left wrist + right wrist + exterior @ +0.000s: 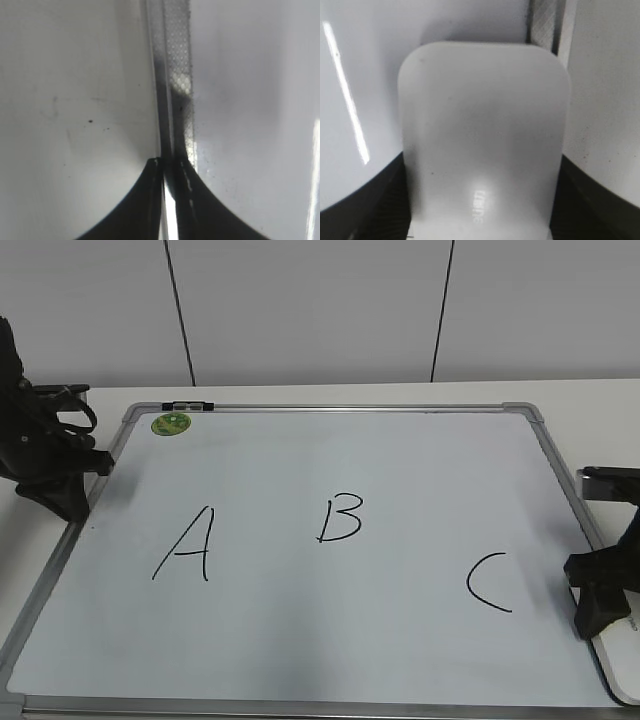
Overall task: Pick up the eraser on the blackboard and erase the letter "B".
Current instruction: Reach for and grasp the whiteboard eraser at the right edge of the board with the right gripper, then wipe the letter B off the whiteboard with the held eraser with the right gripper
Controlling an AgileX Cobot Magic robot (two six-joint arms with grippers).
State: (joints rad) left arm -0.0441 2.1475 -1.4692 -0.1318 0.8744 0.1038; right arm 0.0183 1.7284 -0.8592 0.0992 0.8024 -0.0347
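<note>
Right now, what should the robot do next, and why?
Probably close the right gripper on the eraser and lift it. The eraser sits between the dark fingers at the blackboard's right edge, and the letter "B" is still unerased mid-board.

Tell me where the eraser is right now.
The eraser lies at the blackboard's bottom-right corner in the exterior view, right of the "C", with the right tool straddling it.
</note>
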